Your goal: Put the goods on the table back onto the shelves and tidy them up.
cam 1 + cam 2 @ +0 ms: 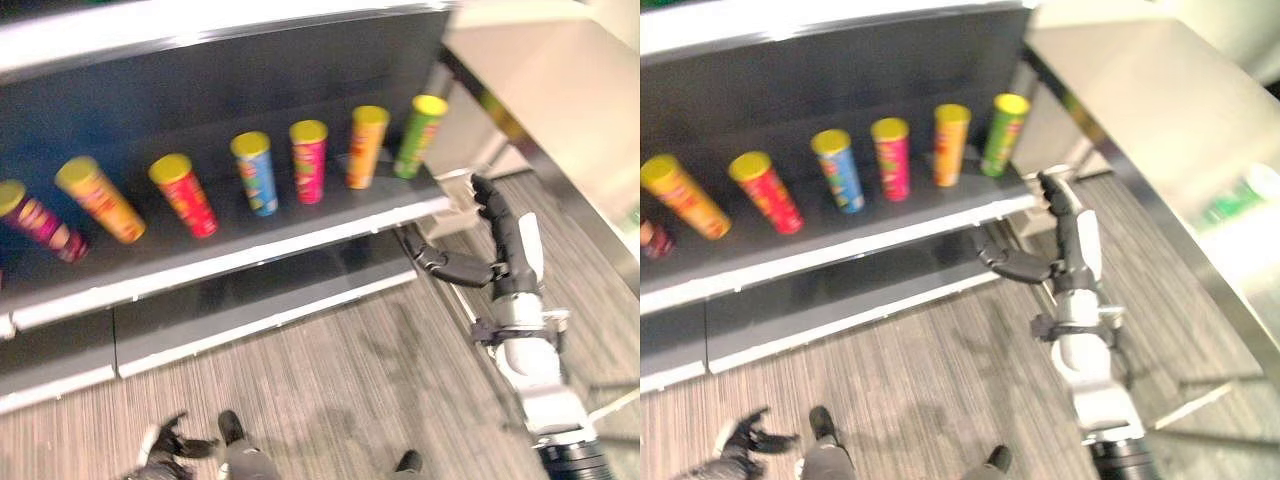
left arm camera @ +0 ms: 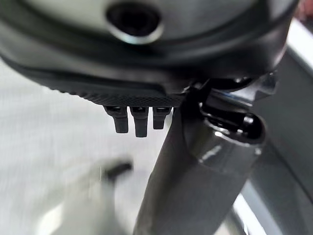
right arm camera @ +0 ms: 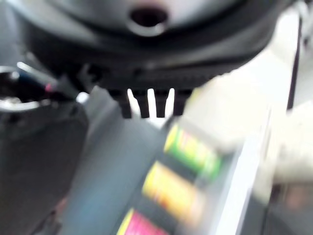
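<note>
- Farther from the camera, the left robot hand (image 1: 165, 452) is hanging low over the striped floor (image 1: 330, 390), at the bottom edge of the left eye view. Its fingers are showing as a dark, blurred shape, but they are released.
- Nearer the camera, the right robot hand (image 1: 497, 235) is reaching up beside the right end of the shelf (image 1: 250, 255). Its fingers (image 1: 488, 198) are extending almost straight toward the shelf's front corner, and its thumb (image 1: 450, 266) is standing out to the side. The right robot hand is released and is grasping nothing.
- The goods are standing on the dark shelf as a row of seven cans with yellow lids, well apart from one another.
- From left to right the row is showing a maroon can (image 1: 38, 222), an orange-yellow can (image 1: 100, 199), a red can (image 1: 185, 195), a blue can (image 1: 255, 173), a pink can (image 1: 309, 161), an orange can (image 1: 366, 147) and a green can (image 1: 419, 136).
- The green can is standing nearest the right robot hand, near the shelf's right end, and is not touching it.
- A lower shelf (image 1: 200, 320) is lying beneath the row, just above the floor.
- To the right, a pale counter (image 1: 1160, 130) with a dark edge is running away beside the shelf unit.
</note>
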You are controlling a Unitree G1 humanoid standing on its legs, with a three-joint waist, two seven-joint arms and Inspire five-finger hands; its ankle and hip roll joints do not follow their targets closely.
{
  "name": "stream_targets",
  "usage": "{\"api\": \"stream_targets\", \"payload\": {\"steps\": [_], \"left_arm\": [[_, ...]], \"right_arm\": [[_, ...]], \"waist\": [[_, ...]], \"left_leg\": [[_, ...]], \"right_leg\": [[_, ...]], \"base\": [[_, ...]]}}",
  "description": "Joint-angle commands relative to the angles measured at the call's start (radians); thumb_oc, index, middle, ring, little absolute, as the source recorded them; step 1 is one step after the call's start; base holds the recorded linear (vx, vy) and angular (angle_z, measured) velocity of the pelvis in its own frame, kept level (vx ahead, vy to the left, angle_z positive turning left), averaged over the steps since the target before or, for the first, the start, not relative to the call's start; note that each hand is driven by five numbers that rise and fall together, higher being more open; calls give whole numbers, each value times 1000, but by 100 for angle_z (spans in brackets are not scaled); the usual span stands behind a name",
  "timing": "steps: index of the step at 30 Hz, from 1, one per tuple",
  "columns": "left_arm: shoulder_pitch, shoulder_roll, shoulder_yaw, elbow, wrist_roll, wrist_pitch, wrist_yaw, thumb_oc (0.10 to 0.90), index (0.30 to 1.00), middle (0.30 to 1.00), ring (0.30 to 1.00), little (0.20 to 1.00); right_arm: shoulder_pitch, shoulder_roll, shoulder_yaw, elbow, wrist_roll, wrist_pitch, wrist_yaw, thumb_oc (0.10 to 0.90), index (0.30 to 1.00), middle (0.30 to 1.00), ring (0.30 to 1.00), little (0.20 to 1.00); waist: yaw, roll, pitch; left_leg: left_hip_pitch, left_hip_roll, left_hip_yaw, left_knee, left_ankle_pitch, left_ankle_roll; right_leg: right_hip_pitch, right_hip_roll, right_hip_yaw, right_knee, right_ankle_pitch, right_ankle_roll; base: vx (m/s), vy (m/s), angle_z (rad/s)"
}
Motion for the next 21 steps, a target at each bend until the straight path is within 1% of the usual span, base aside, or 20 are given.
{"api": "stream_targets", "payload": {"steps": [1,2,3,4,5,6,7,8,9,10,11,13,15,16,17,18,21], "left_arm": [[-44,130,-25,-84,-37,-50,-4,800,900,900,900,900],[-46,117,-38,-93,-26,-53,-10,800,900,900,900,900],[-48,112,-42,-109,-26,-50,-15,800,900,900,900,900],[-47,111,-40,-111,-27,-50,-14,800,900,900,900,900],[-44,117,-40,-142,-48,-60,-12,800,900,900,900,900],[-44,116,-39,-143,-49,-59,-11,800,900,900,900,900],[-42,112,-44,-145,-55,-64,-12,800,900,900,900,900],[-40,110,-52,-146,-55,-64,-12,800,900,900,900,900],[-41,109,-59,-148,-50,-65,-17,800,900,900,900,900],[-40,106,-63,-145,-45,-64,-22,800,900,900,900,900],[-43,102,-68,-134,-37,-63,-28,800,900,900,900,900],[-48,100,-77,-122,-17,-62,-39,800,900,900,900,900],[-50,98,-88,-110,-11,-61,-42,800,900,900,900,900],[-53,97,-87,-102,-12,-61,-40,800,900,900,900,900],[-56,92,-88,-93,-12,-60,-40,800,900,900,900,900],[-55,89,-91,-81,-7,-60,-40,800,900,900,900,900],[-58,95,-102,-56,10,-60,-34,800,900,900,900,900]], "right_arm": [[-130,8,-131,-137,36,-117,-46,800,900,900,900,900],[-134,-27,-167,-124,39,-128,-78,800,900,900,900,900],[-138,-51,-178,-124,42,-126,-87,800,900,900,900,900],[-146,-61,-175,-121,40,-125,-94,800,900,900,900,900],[-187,-90,-148,-112,44,-120,-95,800,900,900,900,900],[-194,-92,-145,-107,44,-121,-96,800,900,900,900,900],[-212,-103,-139,-96,50,-123,-99,800,900,900,900,900],[-227,-109,-139,-77,64,-127,-101,800,900,900,900,900],[-238,-116,-137,-62,64,-126,-103,800,900,900,900,900],[-247,-122,-133,-51,70,-126,-99,800,900,900,900,900],[-251,-123,-134,-38,76,-127,-101,800,900,900,900,900],[-250,-136,-135,-27,78,-124,-96,800,900,900,900,900],[-266,-158,-121,-7,81,-125,-97,800,900,900,900,900],[-276,-163,-105,0,81,-126,-93,800,900,900,900,900],[-285,-171,-92,11,73,-124,-90,800,900,900,900,900],[-284,-174,-89,18,65,-123,-84,800,900,900,900,900],[-275,-182,-94,33,55,-113,-74,800,900,900,900,900]], "waist": [[61,-66,-37],[49,-52,-39],[46,-42,-33],[45,-42,-30],[69,-57,-17],[64,-58,-17],[74,-72,-10],[83,-87,-8],[94,-94,-9],[100,-96,-10],[104,-94,-13],[110,-86,-17],[125,-81,-9],[134,-75,-7],[135,-64,-9],[130,-60,-17],[111,-62,-46]], "left_leg": [[39,31,-4,40,-216,-77],[54,82,26,55,-103,-97],[46,107,37,73,-48,-99],[45,108,47,93,-56,-97],[18,28,-66,140,-130,-68],[8,26,-71,154,-141,-64],[-16,-31,-111,158,-190,-22],[-29,-93,-150,155,-264,2],[-43,-161,-179,140,-313,19],[-52,-205,-185,132,-332,32],[-65,-251,-174,117,-334,45],[-106,-320,-162,104,-323,59],[-148,-365,-174,115,-313,59],[-143,-387,-197,103,-314,61],[-107,-398,-210,52,-311,73],[-73,-405,-219,8,-311,86],[-26,-412,-218,-43,-300,96]], "right_leg": [[1,35,27,-138,14,2],[32,98,11,-174,-19,-24],[43,123,6,-178,-39,-42],[44,139,8,-180,-53,-55],[37,162,51,-181,-66,-71],[37,158,49,-181,-67,-69],[29,158,53,-181,-50,-85],[31,158,62,-181,-48,-89],[29,164,74,-181,-45,-88],[30,165,82,-181,-44,-85],[32,175,88,-181,-42,-84],[42,193,107,-181,-44,-87],[45,209,128,-181,-48,-90],[46,220,140,-181,-49,-90],[44,231,148,-179,-49,-88],[52,237,151,-180,-52,-84],[63,229,153,-154,-69,-82]], "base": [[46,-629,-75],[12,-575,-61],[-17,-422,-54],[-3,-378,-41],[5,-276,-48],[-46,-238,-117],[-41,-134,-153],[-6,-226,-127],[81,-162,-65],[103,-117,-41],[103,-54,-53],[104,-49,-53],[78,-23,-45],[90,17,1],[121,51,3],[135,67,-15],[194,111,-8]]}}
